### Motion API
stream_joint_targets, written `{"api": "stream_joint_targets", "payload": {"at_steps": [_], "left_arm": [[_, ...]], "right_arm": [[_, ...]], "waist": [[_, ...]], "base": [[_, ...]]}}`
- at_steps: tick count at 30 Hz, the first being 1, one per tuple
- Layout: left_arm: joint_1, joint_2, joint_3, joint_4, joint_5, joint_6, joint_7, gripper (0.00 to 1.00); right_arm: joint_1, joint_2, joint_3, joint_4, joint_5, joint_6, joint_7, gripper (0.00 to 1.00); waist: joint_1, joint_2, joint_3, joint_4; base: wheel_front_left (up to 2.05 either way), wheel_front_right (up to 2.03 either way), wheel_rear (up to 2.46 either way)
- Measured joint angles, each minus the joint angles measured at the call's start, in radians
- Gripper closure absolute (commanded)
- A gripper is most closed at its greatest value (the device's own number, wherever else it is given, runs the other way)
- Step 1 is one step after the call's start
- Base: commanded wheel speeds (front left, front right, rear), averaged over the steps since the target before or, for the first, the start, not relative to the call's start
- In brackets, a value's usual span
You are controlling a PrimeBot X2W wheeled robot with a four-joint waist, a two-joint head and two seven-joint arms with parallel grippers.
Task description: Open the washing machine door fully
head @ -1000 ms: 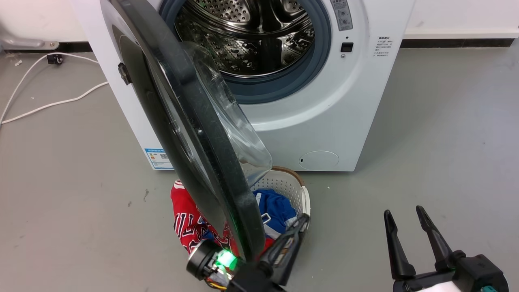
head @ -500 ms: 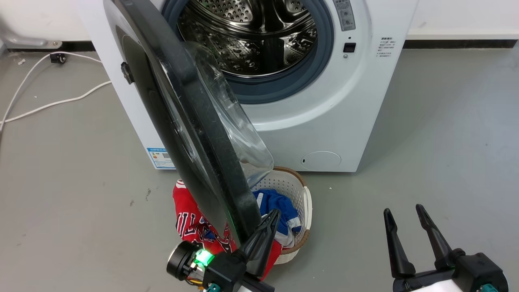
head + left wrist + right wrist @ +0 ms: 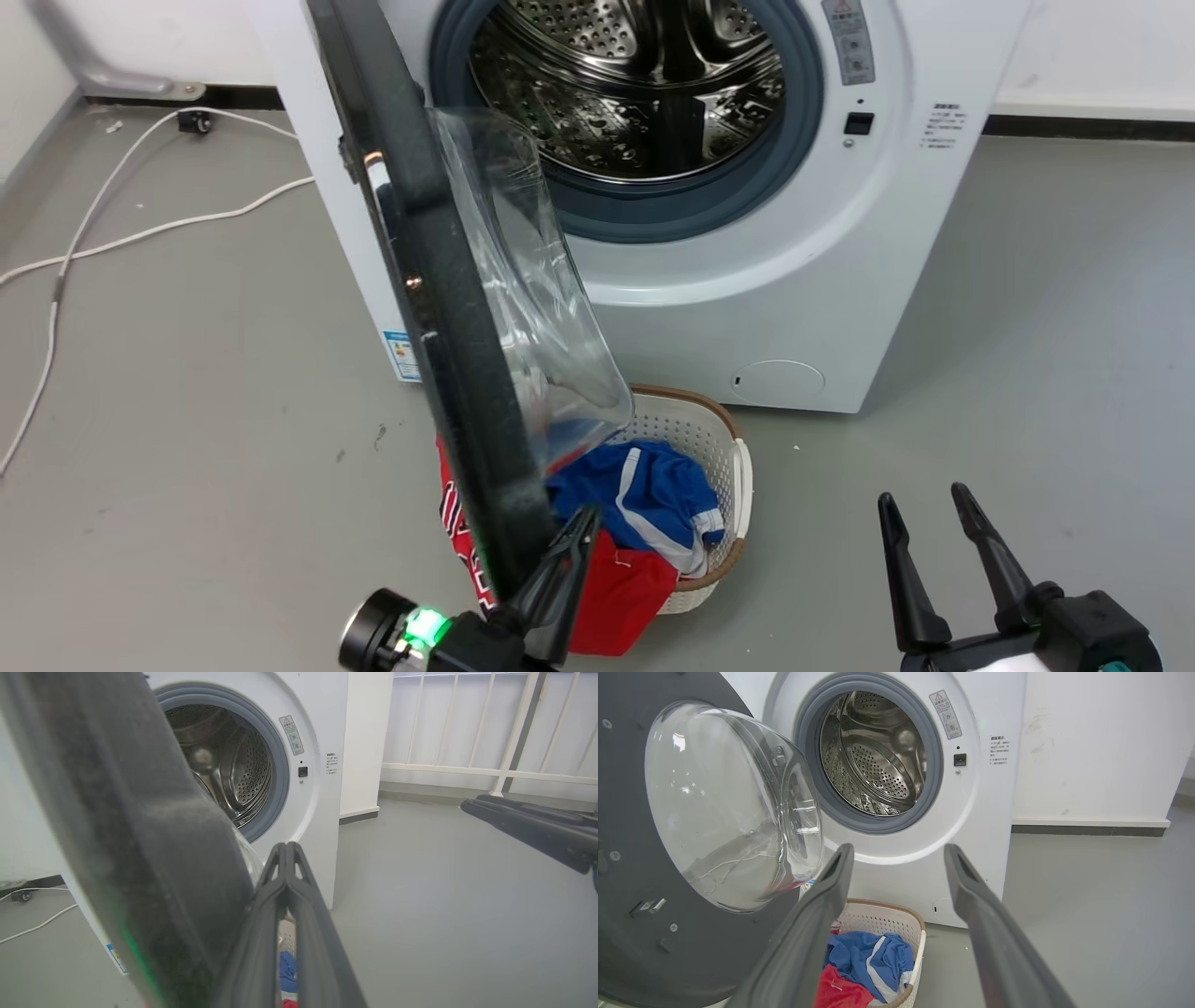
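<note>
At bottom centre my left pincer (image 3: 583,518), fingers together, had nudged the door (image 3: 439,308) further out by its lower rim. The right pincer (image 3: 921,495) waited apart at lower right. The door stood almost edge-on before the washing machine (image 3: 794,308), probably not yet fully open.

You had bright, even light with soft shadows. Highlights glinted on the steel drum (image 3: 607,103) and glass bowl (image 3: 728,807). In your left wrist view the washing machine door (image 3: 140,858) was blurred close-up.

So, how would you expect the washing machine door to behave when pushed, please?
The washing machine door likely swings as one rigid disc. Its thickness and glass bowl suggest it is heavy. The bowl may be fragile.
</note>
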Motion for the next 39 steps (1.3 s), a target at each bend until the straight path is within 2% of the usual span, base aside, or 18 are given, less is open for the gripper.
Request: {"api": "stream_joint_targets", "payload": {"at_steps": [18, 25, 33, 39], "left_arm": [[0.062, 0.056, 0.048, -0.068, 0.024, 0.013, 0.001, 1.00], [0.066, 0.060, 0.086, -0.071, 0.010, 0.027, 0.001, 1.00], [0.081, 0.065, 0.172, -0.069, -0.019, 0.057, 0.001, 1.00], [0.075, 0.082, 0.263, -0.054, -0.048, 0.058, 0.001, 1.00]], "right_arm": [[0.019, 0.001, -0.002, 0.016, 0.001, 0.000, 0.000, 0.00], [0.018, 0.001, 0.000, 0.020, 0.001, 0.000, 0.000, 0.00], [0.018, 0.001, -0.004, 0.021, -0.001, 0.000, 0.000, 0.00], [0.011, 0.001, -0.007, 0.021, -0.008, 0.000, 0.000, 0.00]], "waist": [[0.0000, 0.0000, 0.000, 0.139], [0.0000, 0.0000, 0.008, 0.193], [0.0000, 0.0000, 0.024, 0.225], [0.0000, 0.0000, 0.047, 0.239]], "base": [[0.00, 0.00, 0.00], [0.00, 0.00, 0.00], [0.00, 0.00, 0.00], [0.00, 0.00, 0.00]]}}
